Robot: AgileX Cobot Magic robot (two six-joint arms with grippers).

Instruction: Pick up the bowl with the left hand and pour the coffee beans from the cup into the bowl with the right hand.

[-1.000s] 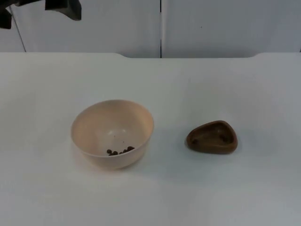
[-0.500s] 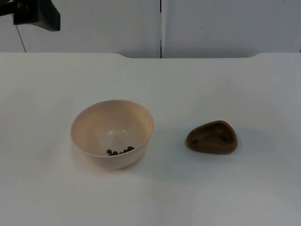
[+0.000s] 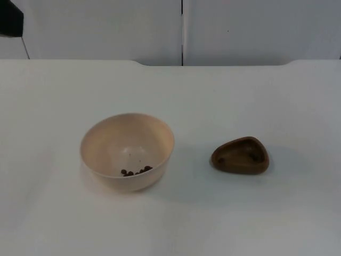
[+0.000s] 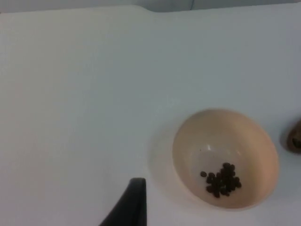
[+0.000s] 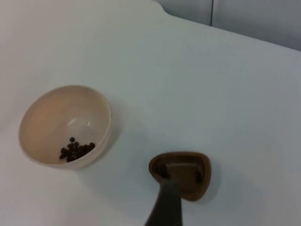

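bowl (image 3: 127,151) centre-left of top view, beans (image 3: 135,171) already in it | cup (image 3: 240,156) to its right, apart | left gripper (image 4: 129,207) high beside bowl, right gripper (image 5: 165,205) above cup; fingers' spread: can't tell

White table top (image 3: 224,96) meets a grey partition wall (image 3: 106,29) at far edge; 1 dark vertical seam (image 3: 181,32) in wall.

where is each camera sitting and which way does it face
Top view: fixed above, looking down and forward over the white table to the grey partition wall; left arm's dark edge at the corner.
Left wrist view: on the left arm, looking down at the cream round bowl; a black fingertip shows.
Right wrist view: above the brown wooden cup; a fingertip shows.
All share the bowl with coffee beans.
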